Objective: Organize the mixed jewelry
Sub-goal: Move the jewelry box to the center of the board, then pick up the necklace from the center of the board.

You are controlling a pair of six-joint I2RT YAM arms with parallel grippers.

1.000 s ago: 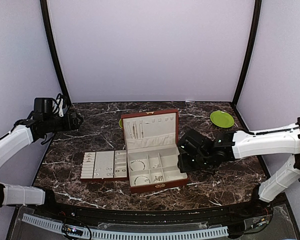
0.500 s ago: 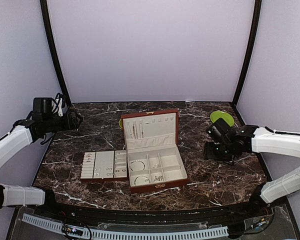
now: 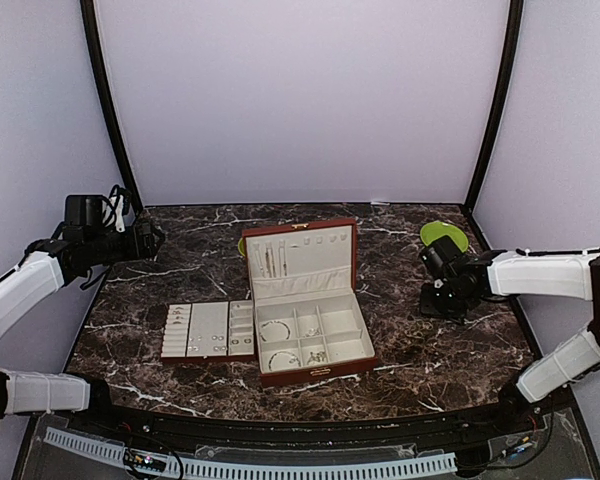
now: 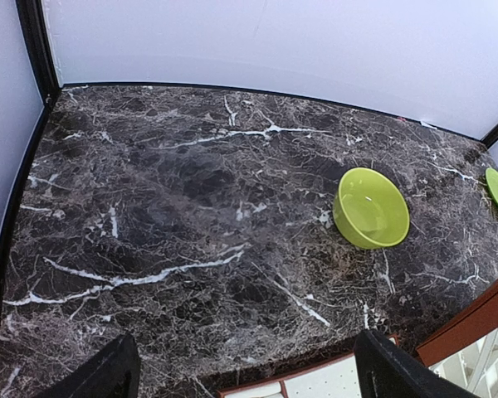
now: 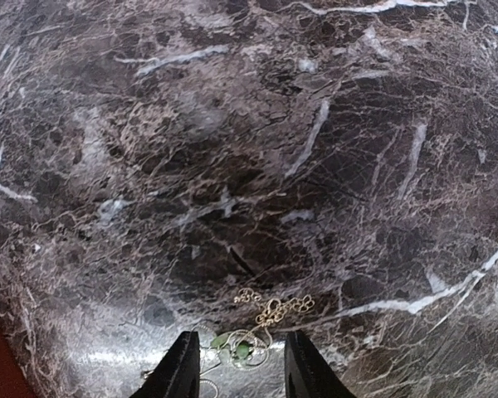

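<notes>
A tangle of fine chain with a green stone lies on the marble table. My right gripper is open and low over it, one finger on each side, not closed on it. In the top view this gripper sits right of the red-brown box. The open box holds small silvery pieces in its cream compartments. A cream tray beside it holds more small pieces. My left gripper is open and empty, held high at the far left; its fingers frame bare marble.
A lime-green plate lies at the back right, just behind my right gripper. A lime-green bowl stands behind the box's raised lid. The lid's red-brown edge shows in the left wrist view. Walls enclose the table.
My right arm has pulled away from the box's right side, swung right toward the plate and come down over the chain. My left arm has barely moved.
</notes>
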